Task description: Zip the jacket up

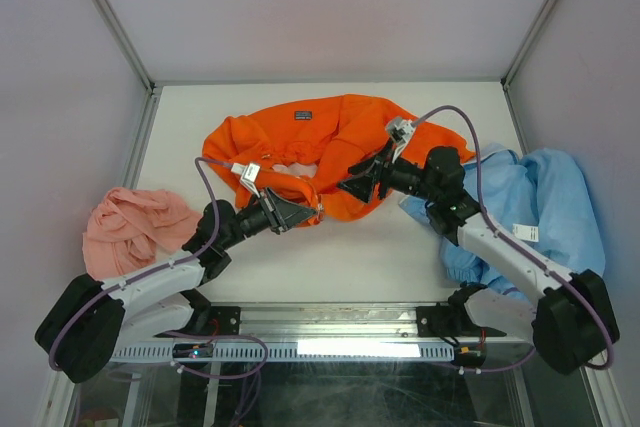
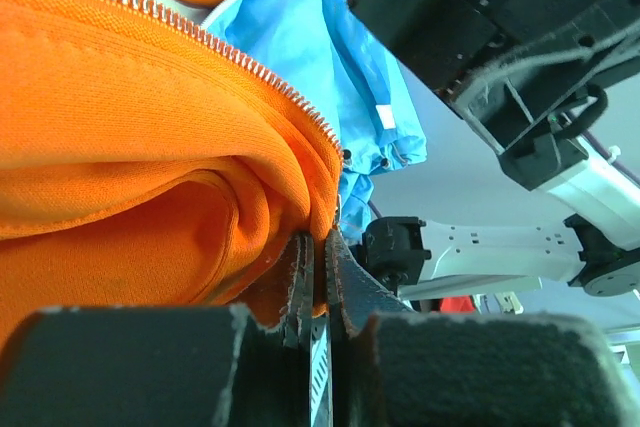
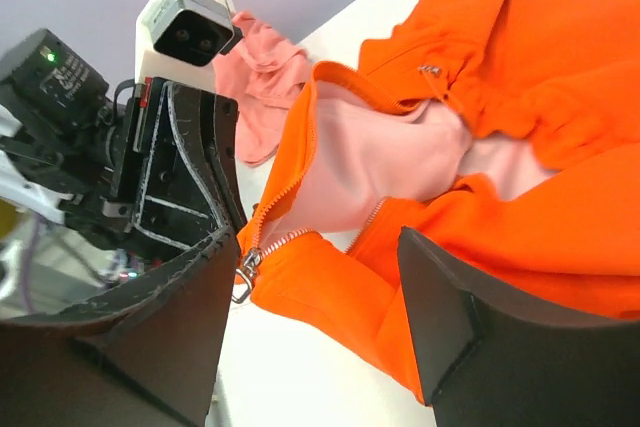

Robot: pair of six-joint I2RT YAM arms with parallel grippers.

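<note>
The jacket [image 1: 330, 137] lies crumpled on the white surface [image 1: 330, 267], at the middle toward the far side, with its collar and a small dark label [image 1: 302, 114] at the far edge. Its front is open: in the right wrist view the two zipper edges spread apart and show a pale pink lining [image 3: 380, 147] between them. The zipper teeth [image 2: 250, 67] run along the edge of the orange fabric, and the metal slider [image 3: 243, 272] sits low, at the near end of the zipper, with its pull hanging down.

The left tool [image 2: 318, 252] is clamped on the jacket there. Its two fingers are pressed together on the fabric edge right at the bottom of the zipper, and a fold of orange cloth bulges just above them. From above, this tool reaches in from the left to the jacket's near edge.

The right tool [image 3: 315, 247] stands with its fingers well apart, gripping nothing. It is over the near right part of the jacket, the orange hem and the slider showing in the gap between its fingers. The two tools face each other across the bottom of the zipper.

A light blue garment [image 1: 540, 197] is heaped at the right side of the surface, under the right arm. A salmon-pink cloth [image 1: 130, 227] lies bunched at the left, apart from the jacket.
</note>
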